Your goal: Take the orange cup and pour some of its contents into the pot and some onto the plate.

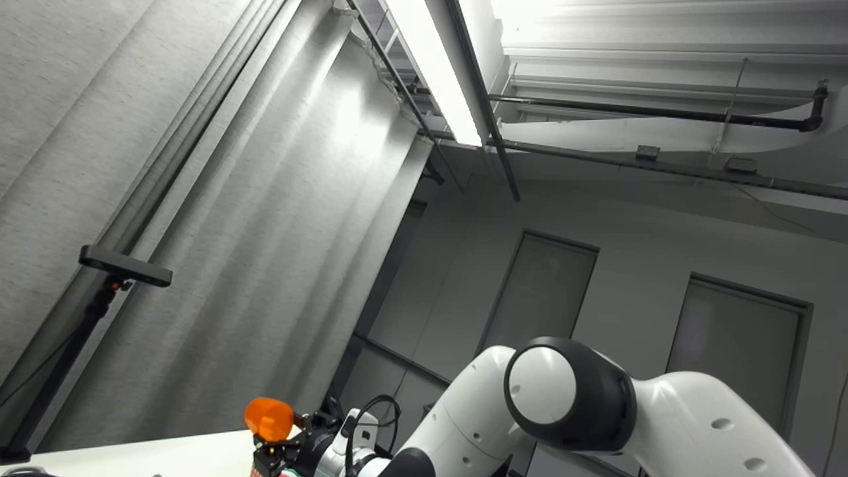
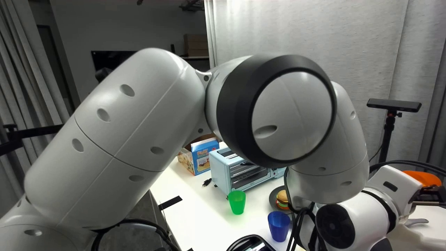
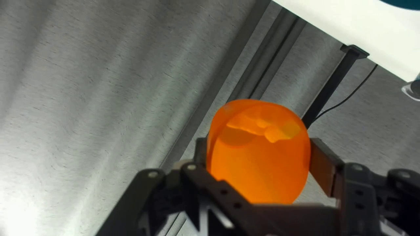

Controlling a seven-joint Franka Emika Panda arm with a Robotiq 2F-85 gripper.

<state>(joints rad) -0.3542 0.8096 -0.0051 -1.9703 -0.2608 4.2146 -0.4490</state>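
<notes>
While the black two-fingered gripper [image 3: 261, 155] clamps the translucent orange plastic cup [image 3: 259, 173] — fingers [image 3: 324, 167] at its 9 and 3 o'clock in the wrist view — yellow-orange lumps [image 3: 275, 131] show within it. Orange plastic cup [image 1: 268, 419] sits toward 7 o'clock in an exterior view. Round dark-grey plate [image 2: 273, 199] in an exterior view bears a layered burger [image 2: 282, 199]; translucent blue plastic cup [image 2: 279, 226] stands at plate's 6 o'clock, translucent green plastic cup [image 2: 237, 203] at 9.

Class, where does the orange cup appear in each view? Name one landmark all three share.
In an exterior view: orange cup, near the bottom, left of centre.
In an exterior view: orange cup, lower right, partly hidden.
Wrist view: orange cup, below and right of centre.
Shared landmark: grey curtain.
</notes>
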